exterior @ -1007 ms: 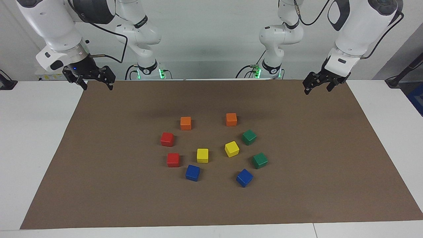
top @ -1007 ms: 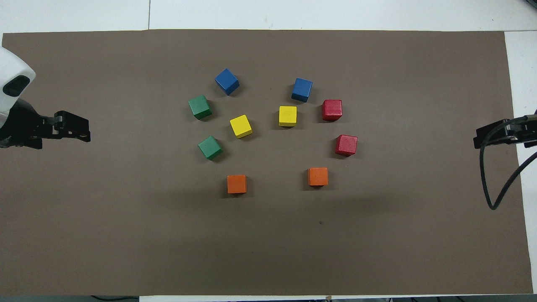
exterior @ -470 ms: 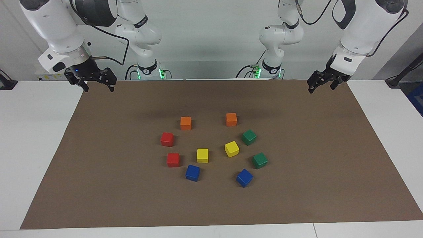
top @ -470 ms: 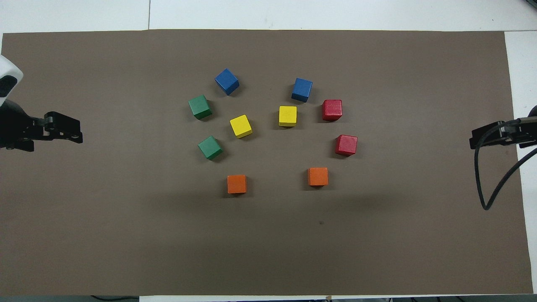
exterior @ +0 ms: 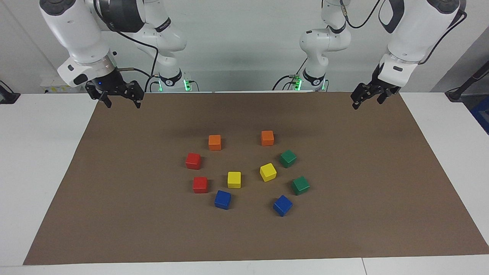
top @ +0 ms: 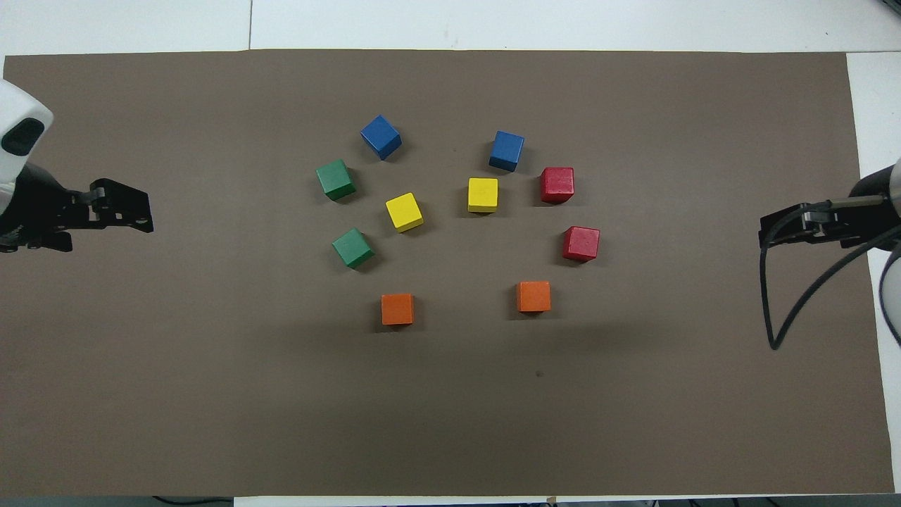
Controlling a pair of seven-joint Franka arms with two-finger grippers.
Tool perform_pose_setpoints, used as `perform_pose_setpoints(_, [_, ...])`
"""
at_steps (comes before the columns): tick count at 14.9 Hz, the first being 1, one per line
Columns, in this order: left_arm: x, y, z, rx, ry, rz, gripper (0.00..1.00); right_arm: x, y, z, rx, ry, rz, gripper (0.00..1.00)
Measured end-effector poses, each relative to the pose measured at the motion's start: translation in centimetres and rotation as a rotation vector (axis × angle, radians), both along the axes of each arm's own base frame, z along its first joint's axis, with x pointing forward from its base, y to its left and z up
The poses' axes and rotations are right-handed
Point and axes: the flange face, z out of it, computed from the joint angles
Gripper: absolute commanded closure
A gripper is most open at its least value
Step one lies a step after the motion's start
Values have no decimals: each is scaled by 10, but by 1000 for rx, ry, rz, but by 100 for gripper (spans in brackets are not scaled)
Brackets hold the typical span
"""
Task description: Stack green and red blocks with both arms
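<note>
Two hands hung empty with fingers apart, the left hand and right hand each over its own desk end. Green blocks lay well inward of the left hand, red blocks inward of the right. Each should probably descend squarely; orange, yellow and blue cubes crowded close.

Two dark green cubes are set flat and apart at 3 o'clock of the cluster, toward the left arm's end. Two red cubes are set singly at 9 o'clock. Nothing is stacked.
</note>
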Motion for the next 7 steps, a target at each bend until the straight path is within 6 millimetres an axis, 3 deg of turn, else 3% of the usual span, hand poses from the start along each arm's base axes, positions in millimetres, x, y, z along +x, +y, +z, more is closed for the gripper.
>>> perform_pose_setpoints(3, [11, -28, -25, -2, 8, 21, 0, 7, 27, -20, -1, -15, -12, 0])
perform_pose_setpoints(7, [43, -65, -89, -13, 23, 135, 0, 21, 64, -44, 2, -34, -7, 0])
